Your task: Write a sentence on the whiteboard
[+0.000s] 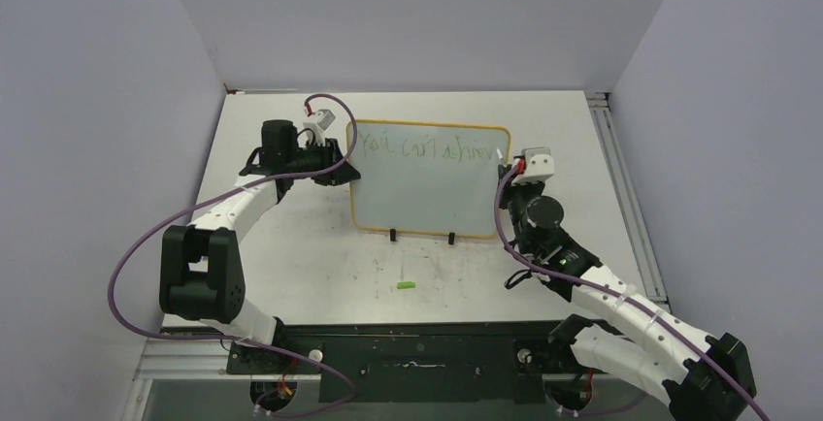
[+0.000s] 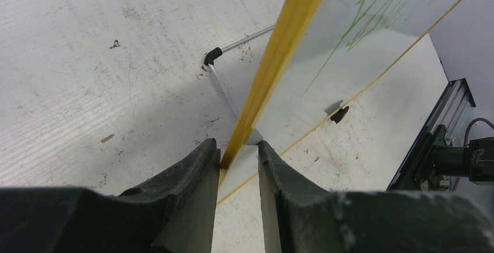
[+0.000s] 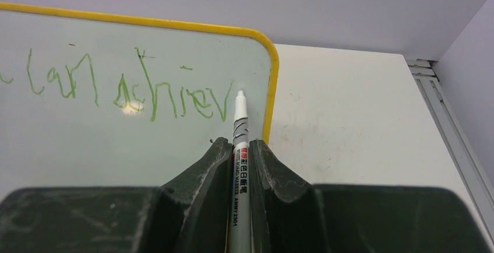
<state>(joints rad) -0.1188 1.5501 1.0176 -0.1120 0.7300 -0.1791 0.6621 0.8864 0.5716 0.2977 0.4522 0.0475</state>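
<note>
The whiteboard (image 1: 427,198), yellow-framed, stands propped at mid-table. The sentence (image 1: 424,148) is one green line along its top, reading roughly "You can achiev". My left gripper (image 1: 340,165) is at the board's left edge. In the left wrist view its jaws (image 2: 239,154) are closed over the yellow frame (image 2: 279,49). My right gripper (image 1: 505,177) is at the board's right edge, shut on a white marker (image 3: 239,126). The marker's tip sits at the board surface just right of the last letter "v" (image 3: 218,104), near the right frame.
A small green cap (image 1: 406,286) lies on the table in front of the board. Two black clip feet (image 1: 393,236) sit under the board's lower edge. A wire stand (image 2: 233,46) props it from behind. A metal rail (image 1: 621,178) runs along the table's right side.
</note>
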